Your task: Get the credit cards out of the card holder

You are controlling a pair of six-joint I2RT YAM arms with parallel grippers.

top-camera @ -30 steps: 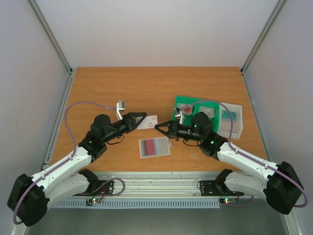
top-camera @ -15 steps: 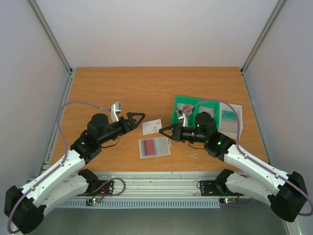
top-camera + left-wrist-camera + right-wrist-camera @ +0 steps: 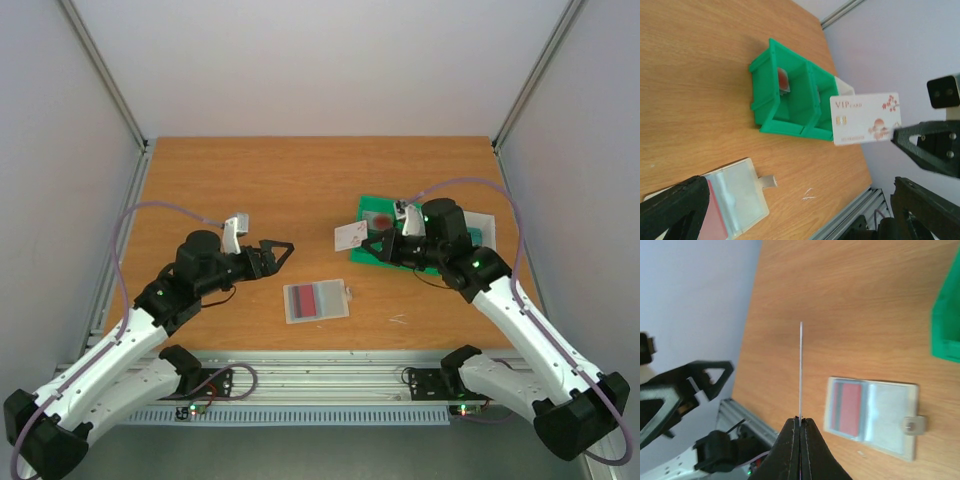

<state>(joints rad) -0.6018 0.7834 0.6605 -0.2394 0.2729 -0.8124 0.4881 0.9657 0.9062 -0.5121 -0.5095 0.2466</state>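
Observation:
The card holder [image 3: 316,300] lies flat on the table with a dark red card [image 3: 322,297] in its left pocket; the right pocket looks empty. My right gripper [image 3: 372,245] is shut on a white credit card with red marks [image 3: 350,237], held in the air just left of the green tray. In the right wrist view this card [image 3: 800,370] is edge-on, upright in the gripper [image 3: 800,421], above the holder [image 3: 870,412]. My left gripper [image 3: 275,250] is open and empty, up and left of the holder. From the left wrist I see the white card [image 3: 866,118] and the holder [image 3: 735,195].
A green compartment tray [image 3: 400,232] stands at the right with a reddish card [image 3: 783,80] in one compartment. A clear plastic box [image 3: 478,240] sits behind it at the far right. The table's near edge and metal rail [image 3: 320,375] lie below the holder.
The left gripper opened, let go of the white card and drew back left. The right gripper, shut on the card, carried it up and right toward the green tray.

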